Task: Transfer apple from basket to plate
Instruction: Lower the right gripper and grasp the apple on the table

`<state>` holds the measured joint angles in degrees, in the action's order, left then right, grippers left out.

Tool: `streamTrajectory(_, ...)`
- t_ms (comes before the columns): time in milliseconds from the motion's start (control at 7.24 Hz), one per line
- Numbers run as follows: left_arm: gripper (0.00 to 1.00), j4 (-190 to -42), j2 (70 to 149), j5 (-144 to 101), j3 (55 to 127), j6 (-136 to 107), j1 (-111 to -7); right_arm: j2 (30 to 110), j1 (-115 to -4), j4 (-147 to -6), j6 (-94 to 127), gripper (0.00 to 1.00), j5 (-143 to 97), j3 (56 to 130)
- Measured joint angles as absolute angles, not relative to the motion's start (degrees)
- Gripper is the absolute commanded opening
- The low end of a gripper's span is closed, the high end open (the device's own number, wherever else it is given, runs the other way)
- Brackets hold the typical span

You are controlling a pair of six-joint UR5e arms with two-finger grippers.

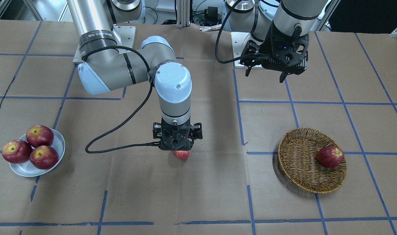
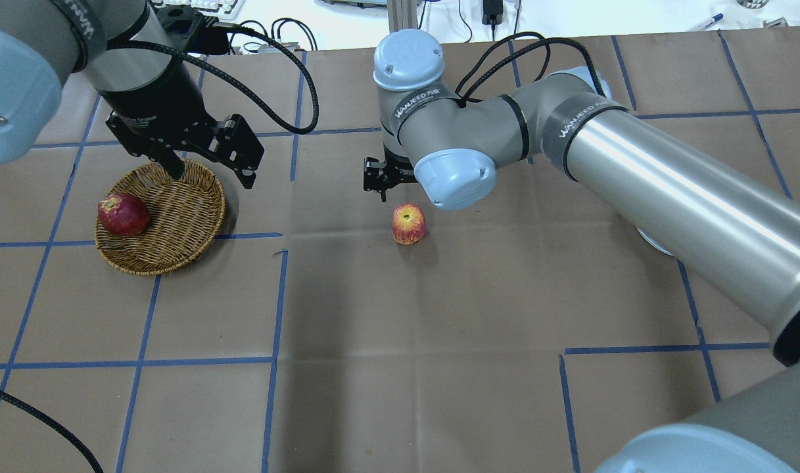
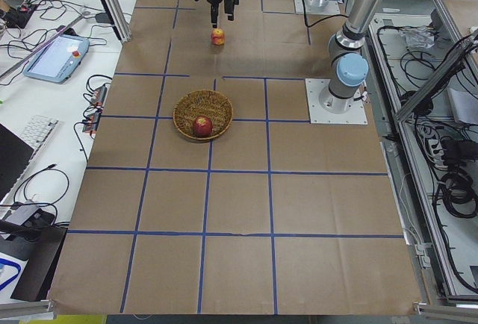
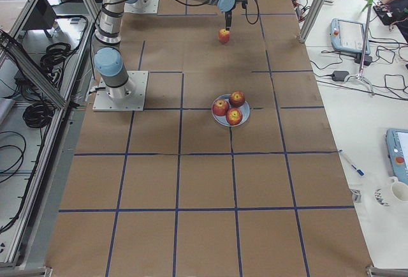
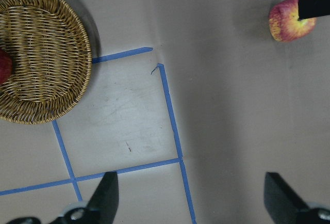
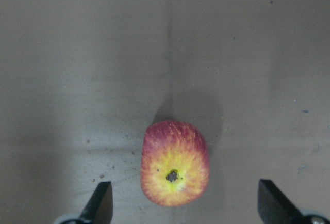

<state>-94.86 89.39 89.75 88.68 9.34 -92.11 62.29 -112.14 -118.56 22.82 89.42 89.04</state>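
The apple [image 2: 409, 224] sits stem-up on the table [image 2: 373, 315] between basket [image 2: 183, 217] and plate [image 1: 22, 169], under the right gripper [image 6: 188, 206], whose jaws are spread wide. The gripper should drop straight, close across the apple's middle, then aim for the gap beside the plate's 3 apples [image 1: 39, 136].

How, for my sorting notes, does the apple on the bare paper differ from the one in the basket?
The table apple is light red streaked with yellow; the basket apple is dark, even red. The table apple stands stem-up on brown paper; the basket apple lies tilted against the rim of the basket. Both look similar in size, and neither is gripped.
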Motion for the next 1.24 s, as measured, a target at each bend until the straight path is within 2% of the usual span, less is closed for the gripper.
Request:
streamTrajectory(415, 0.99, -94.76, 89.39, 89.82, 88.68, 9.32, -92.03, 59.42, -112.5, -124.84, 22.67, 1.0, 89.39, 92.39)
streamTrajectory(553, 0.99, -94.75, 89.36, 89.82, 88.68, 9.32, -92.03, 58.73, -112.5, -126.09, 22.67, 0.95, 89.39, 93.26)
streamTrajectory(829, 0.99, -94.8, 89.17, 89.82, 88.68, 9.32, -91.97, 57.8, -112.55, -127.14, 22.93, 0.63, 89.4, 93.76)
streamTrajectory(967, 0.99, -94.84, 89.05, 89.82, 88.68, 9.33, -91.95, 57.6, -112.57, -127.52, 22.94, 0.57, 89.46, 93.79)
streamTrajectory(1244, 0.99, -94.87, 88.84, 89.82, 88.68, 9.39, -91.85, 57.58, -112.53, -127.76, 22.94, 0.54, 89.57, 93.48)
